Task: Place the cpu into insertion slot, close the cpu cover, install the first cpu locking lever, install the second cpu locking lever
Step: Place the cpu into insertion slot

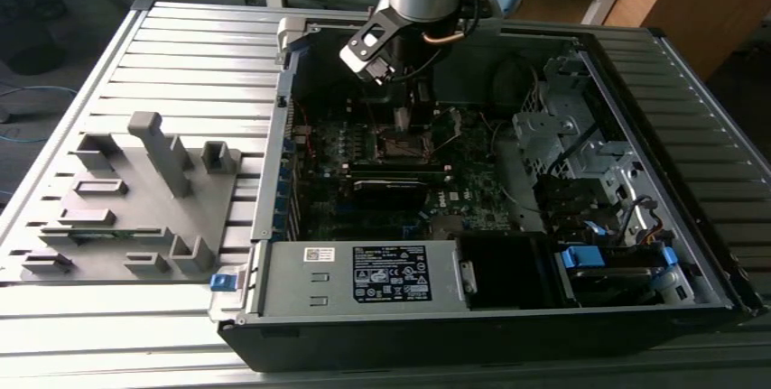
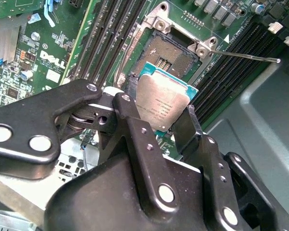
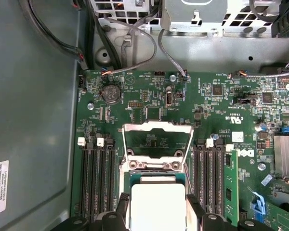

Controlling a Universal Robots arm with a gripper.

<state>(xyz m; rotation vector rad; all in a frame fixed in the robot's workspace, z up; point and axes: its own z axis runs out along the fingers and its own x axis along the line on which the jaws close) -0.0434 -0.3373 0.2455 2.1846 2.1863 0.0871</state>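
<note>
Silvery-grey metal first: the cpu (image 2: 166, 103) is pinched by two opposite edges in the claw (image 2: 159, 114). The claw is closed down to chip width and has nothing else in it.

We'd call this step one of the task, with the chip in the air and not seated. In the second wrist view it hangs just above the insertion slot (image 2: 172, 55), whose dark centre is bare.

In the first wrist view the cpu cover (image 3: 156, 126) stands swung up and open beyond the socket. A thin wire locking lever (image 2: 250, 57) sticks out free, not hooked down, so none of the later steps look done.

In the exterior view the socket sits toward 10 o'clock from the middle of the open computer case (image 1: 422, 335).

Our guess is that seating it calls for the chip level and square to the frame. It should go straight down gently, with no sliding across the contacts. We can't tell from here whether the corner marks line up.
</note>
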